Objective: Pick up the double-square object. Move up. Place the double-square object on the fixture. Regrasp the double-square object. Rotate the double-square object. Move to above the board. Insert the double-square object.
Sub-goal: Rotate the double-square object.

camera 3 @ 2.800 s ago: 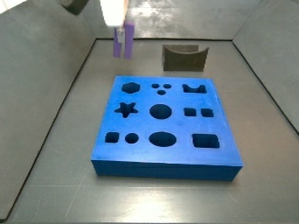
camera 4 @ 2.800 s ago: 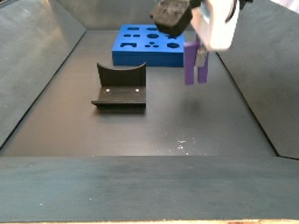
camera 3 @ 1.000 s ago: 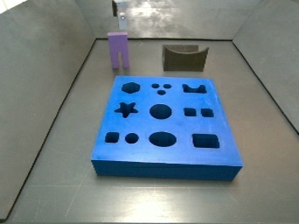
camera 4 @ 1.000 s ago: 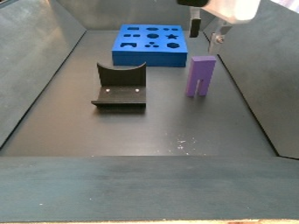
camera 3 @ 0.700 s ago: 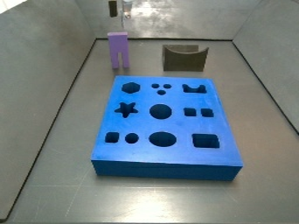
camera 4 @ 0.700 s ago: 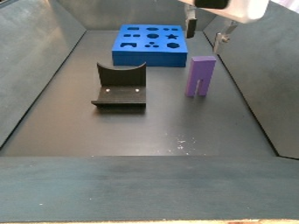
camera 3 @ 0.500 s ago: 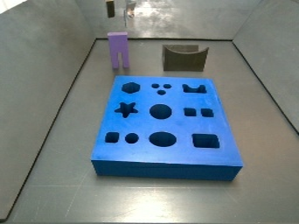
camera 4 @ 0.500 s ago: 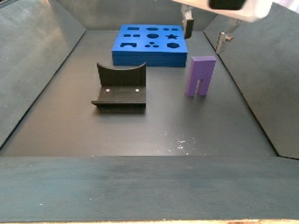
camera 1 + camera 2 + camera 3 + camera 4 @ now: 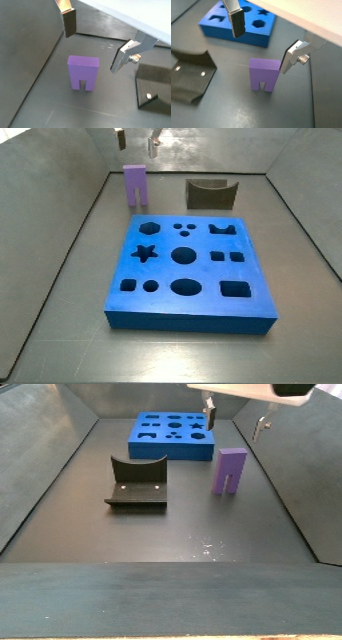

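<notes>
Standing upright on the grey tray floor (image 9: 160, 534): double-square object (image 9: 230, 470), light purple, notch downward, apart from the fixture (image 9: 136, 483) and near the board (image 9: 187, 268). Gripper (image 9: 93, 40): directly above the object, jaws apart and empty, fingers (image 9: 236, 22) clear of it. Handling note, as judgement: descend straight, centre the plates on the flat faces, close squarely to avoid tipping the piece.

there is one light-purple plastic double-square object (image 9: 230, 471), one dark olive-grey notched fixture (image 9: 136, 482) and one large flat blue board (image 9: 187, 269) with thirteen cut-out holes. one gripper (image 9: 264, 38), two silver fingers (image 9: 236, 21) spread apart, hangs above the double-square object.
</notes>
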### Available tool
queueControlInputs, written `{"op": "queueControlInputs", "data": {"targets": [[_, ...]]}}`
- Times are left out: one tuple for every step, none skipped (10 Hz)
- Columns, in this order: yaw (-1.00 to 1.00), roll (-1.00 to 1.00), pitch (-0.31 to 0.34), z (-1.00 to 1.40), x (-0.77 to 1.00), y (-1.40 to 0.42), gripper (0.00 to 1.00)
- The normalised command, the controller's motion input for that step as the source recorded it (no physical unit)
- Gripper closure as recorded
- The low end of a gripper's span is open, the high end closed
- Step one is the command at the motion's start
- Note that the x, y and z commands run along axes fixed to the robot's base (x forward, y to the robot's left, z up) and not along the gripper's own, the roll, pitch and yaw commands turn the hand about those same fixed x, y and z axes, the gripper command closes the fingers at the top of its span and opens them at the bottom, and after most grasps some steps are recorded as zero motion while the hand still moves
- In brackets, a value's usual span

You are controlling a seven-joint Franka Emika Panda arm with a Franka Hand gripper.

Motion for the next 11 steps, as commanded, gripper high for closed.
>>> {"op": "queueControlInputs", "data": {"targets": [[1.0,0.0,-0.004,-0.01,0.01,0.0,0.0],[1.0,0.0,-0.004,-0.01,0.01,0.0,0.0],[1.0,0.01,-0.005,-0.01,0.01,0.0,0.0],[1.0,0.01,-0.006,-0.01,0.01,0.0,0.0],[1.0,0.01,-0.008,-0.01,0.01,0.0,0.0],[0.82,0.01,-0.009,-0.01,0.01,0.0,0.0],[0.51,0.01,-0.009,-0.01,0.01,0.0,0.0],[0.33,0.01,-0.009,-0.01,0.01,0.0,0.0],[0.25,0.01,-0.008,-0.01,0.01,0.0,0.0],[0.0,0.0,0.0,-1.0,0.0,0.0,0.0],[-0.04,0.0,-0.017,-1.0,0.01,0.0,0.0]]}}
